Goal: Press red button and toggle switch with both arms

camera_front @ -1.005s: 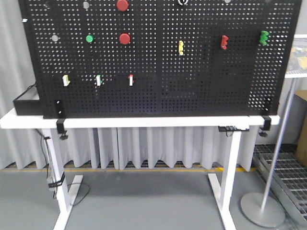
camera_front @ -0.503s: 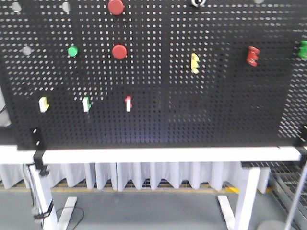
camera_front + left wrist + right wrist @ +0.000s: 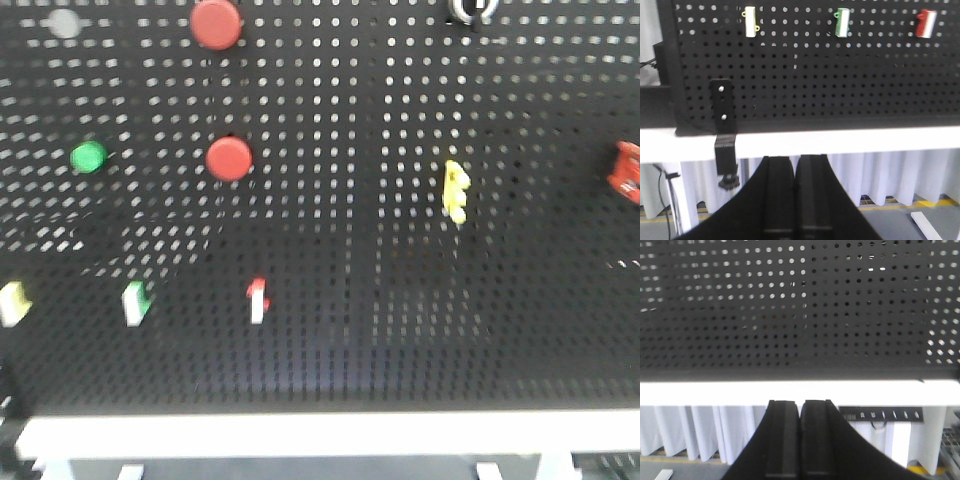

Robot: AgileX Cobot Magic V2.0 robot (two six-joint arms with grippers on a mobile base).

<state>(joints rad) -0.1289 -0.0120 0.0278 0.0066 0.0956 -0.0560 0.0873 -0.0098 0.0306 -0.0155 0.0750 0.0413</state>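
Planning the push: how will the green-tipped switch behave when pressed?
The green-tipped switch is fixed to the pegboard, so it probably won't slide or tip; likely only its lever flips. It is small and narrow, so the shut left hand might glance off unless centred. It looks like rigid plastic, probably stiff.

The pegboard is seen as matt black perforated sheet, seemingly metal. The red button and toggle switch appear moulded in smooth plastic. The tabletop is finished smooth and white. The curtain is pleated white cloth. The left gripper and right gripper are finished matt black.
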